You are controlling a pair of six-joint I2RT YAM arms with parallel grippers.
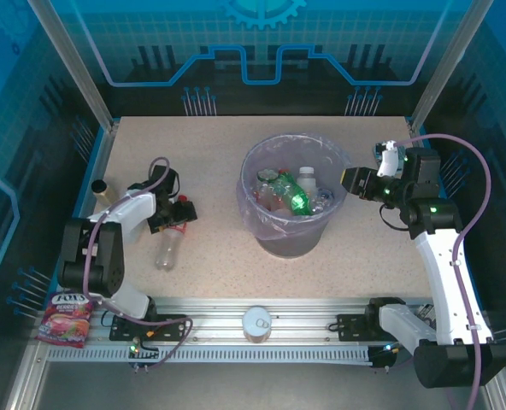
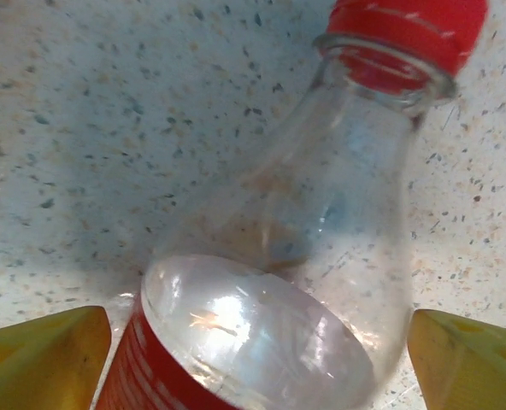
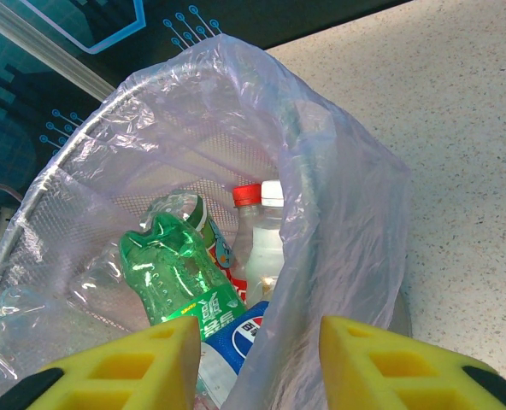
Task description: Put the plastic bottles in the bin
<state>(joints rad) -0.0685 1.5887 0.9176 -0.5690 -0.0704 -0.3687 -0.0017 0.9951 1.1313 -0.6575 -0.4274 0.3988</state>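
The bottle lying on the speckled table is cut off at its red label in the left wrist view. The left hand straddles it with yellow fingers apart; I can't tell if either touches. Blue-lit panels wall the cell. From above, the bottles in the bin blur together. The right wrist view sorts out a green bottle and a white-capped bottle under the right hand, spread and empty at the rim.
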